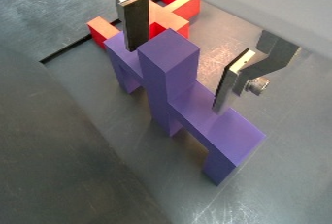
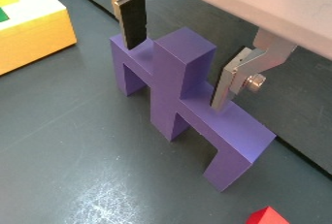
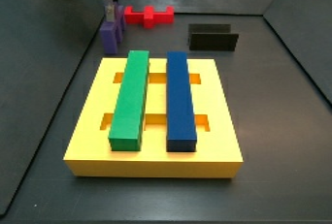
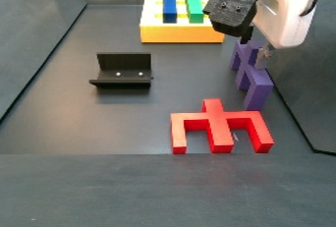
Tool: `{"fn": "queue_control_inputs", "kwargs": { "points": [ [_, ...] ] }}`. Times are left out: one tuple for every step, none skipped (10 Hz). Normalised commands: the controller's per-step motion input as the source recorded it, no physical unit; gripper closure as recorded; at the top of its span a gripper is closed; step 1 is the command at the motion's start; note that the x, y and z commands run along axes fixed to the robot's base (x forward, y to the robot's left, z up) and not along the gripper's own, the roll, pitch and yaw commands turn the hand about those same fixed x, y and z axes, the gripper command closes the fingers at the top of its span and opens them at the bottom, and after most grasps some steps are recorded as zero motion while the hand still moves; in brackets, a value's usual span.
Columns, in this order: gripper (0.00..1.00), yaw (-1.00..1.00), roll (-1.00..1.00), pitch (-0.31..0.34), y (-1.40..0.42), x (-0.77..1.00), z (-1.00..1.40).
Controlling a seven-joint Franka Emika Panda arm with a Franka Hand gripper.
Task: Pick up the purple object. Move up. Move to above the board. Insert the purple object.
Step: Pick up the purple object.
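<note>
While the silver two-finger gripper (image 2: 178,55) hangs with its fingers spread around the chunky purple block (image 2: 182,102) beside the red block (image 4: 221,128), picking up begins; next, squeeze.

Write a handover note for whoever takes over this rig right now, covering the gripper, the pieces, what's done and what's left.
Gripper: down at the purple piece, open, one finger on each side of its raised bar, not closed on it.
Purple piece: on the floor, not lifted, beside the red piece.
Board: yellow, across the floor from the purple piece, with a green bar and a blue bar already set in it.
Fixture: on the floor, apart from the pieces.
Done: approach to the purple piece.
Left: close on it, lift, move above the board, insert.
</note>
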Motion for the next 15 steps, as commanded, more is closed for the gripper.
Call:
{"fn": "queue_control_inputs", "kwargs": {
  "points": [
    [0.0,-0.11,0.06,0.0,0.06,-0.05,0.0],
    [0.0,-0.15,0.06,0.0,0.0,-0.01,0.0],
    [0.0,-0.21,0.05,0.0,0.0,0.0,0.0],
    [0.0,-0.23,0.04,0.0,0.01,0.0,0.0],
    [0.0,-0.23,0.03,0.0,0.02,0.0,0.0],
    [0.0,-0.17,0.0,0.0,0.0,0.0,0.0],
    [0.0,0.0,0.0,0.0,0.01,0.0,-0.02],
    [0.0,0.0,0.0,0.0,0.02,0.0,-0.03],
    [0.0,0.0,0.0,-0.003,0.0,0.0,-0.02],
    [0.0,0.0,0.0,0.0,0.0,0.0,0.0],
    [1.0,0.0,0.0,0.0,0.0,0.0,0.0],
    [1.0,0.0,0.0,0.0,0.0,0.0,0.0],
    [1.0,0.0,0.0,0.0,0.0,0.0,0.0],
    [1.0,0.0,0.0,0.0,0.0,0.0,0.0],
    [1.0,0.0,0.0,0.0,0.0,0.0,0.0]
  ]
}}
